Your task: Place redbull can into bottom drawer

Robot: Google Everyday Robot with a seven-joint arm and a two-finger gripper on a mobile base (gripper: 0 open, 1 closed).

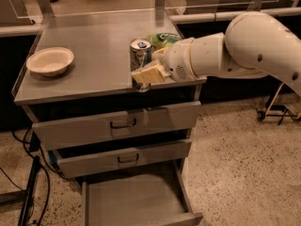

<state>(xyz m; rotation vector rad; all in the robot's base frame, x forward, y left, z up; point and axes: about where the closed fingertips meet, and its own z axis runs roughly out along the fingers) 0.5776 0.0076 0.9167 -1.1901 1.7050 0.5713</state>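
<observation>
No text, brand or number is legible; the redbull can (140, 55) shows only an unreadable blue mark on its lid. The hand (148, 73) grips this can at the worktop's (84, 55) front edge.

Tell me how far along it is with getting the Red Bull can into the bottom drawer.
Done: the bottom drawer is pulled open. In hand: the gripper grips the redbull can at the front edge of the counter. Left: lower it into the drawer and release.
</observation>
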